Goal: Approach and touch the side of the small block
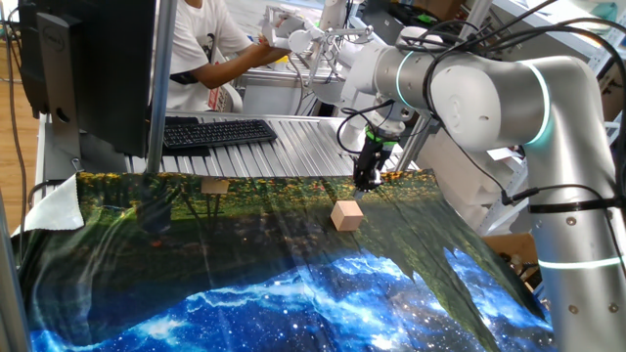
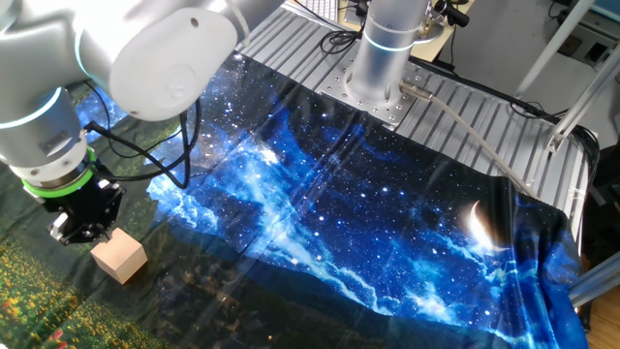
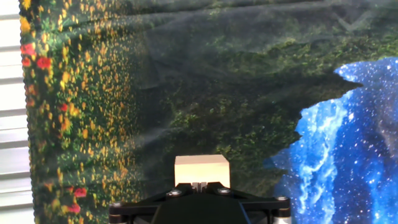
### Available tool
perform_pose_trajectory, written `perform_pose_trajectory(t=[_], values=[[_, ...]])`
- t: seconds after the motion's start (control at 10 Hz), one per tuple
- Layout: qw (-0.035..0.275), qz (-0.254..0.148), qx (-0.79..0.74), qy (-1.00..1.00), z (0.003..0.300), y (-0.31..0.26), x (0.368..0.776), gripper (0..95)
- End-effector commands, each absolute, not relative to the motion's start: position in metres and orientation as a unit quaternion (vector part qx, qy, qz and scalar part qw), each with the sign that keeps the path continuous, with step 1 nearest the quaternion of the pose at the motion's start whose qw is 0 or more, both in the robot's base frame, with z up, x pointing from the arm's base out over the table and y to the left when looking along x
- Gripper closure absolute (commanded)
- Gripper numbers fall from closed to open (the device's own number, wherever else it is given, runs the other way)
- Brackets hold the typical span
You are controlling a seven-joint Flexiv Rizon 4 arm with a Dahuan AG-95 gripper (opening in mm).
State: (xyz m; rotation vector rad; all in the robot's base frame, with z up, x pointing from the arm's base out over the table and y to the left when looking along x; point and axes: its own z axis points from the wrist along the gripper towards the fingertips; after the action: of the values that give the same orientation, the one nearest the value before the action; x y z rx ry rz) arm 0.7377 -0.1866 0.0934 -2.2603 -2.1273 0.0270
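Gripper positioned low over printed cloth, just beside small block; contact not confirmable. Fingers closed. Small block resting on cloth, near gripper. Block directly ahead of gripper body in hand view. Keyboard behind cloth.

bg: printed cloth | ribbed metal table | keyboard | monitor
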Motion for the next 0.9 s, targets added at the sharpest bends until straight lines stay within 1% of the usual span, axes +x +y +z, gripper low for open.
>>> perform_pose_trajectory(t=[0.1,0.9], values=[[0.018,0.011,-0.728,-0.685,0.0927,-0.1869,0.7388,95.0],[0.019,0.008,-0.728,-0.685,0.0927,-0.1869,0.7388,95.0]])
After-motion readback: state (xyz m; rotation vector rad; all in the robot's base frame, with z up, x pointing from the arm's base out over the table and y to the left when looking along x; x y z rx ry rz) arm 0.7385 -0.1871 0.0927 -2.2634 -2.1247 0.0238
